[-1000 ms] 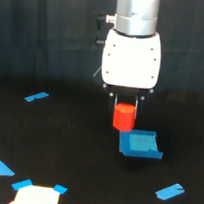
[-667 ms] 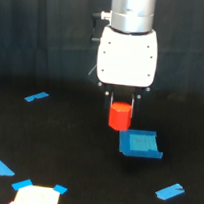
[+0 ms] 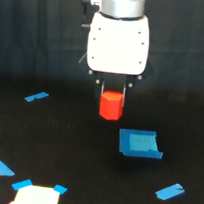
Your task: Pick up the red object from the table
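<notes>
Now the gripper (image 3: pixel 113 91) holds the red block (image 3: pixel 111 105) only by its top, above the table (image 3: pixel 62 136), so a small slip could drop it.

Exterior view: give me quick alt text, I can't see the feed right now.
A white gripper holds the red object clear above the black table. A blue square patch lies just below toward the exterior view's right, with blue tape strips scattered around.
</notes>
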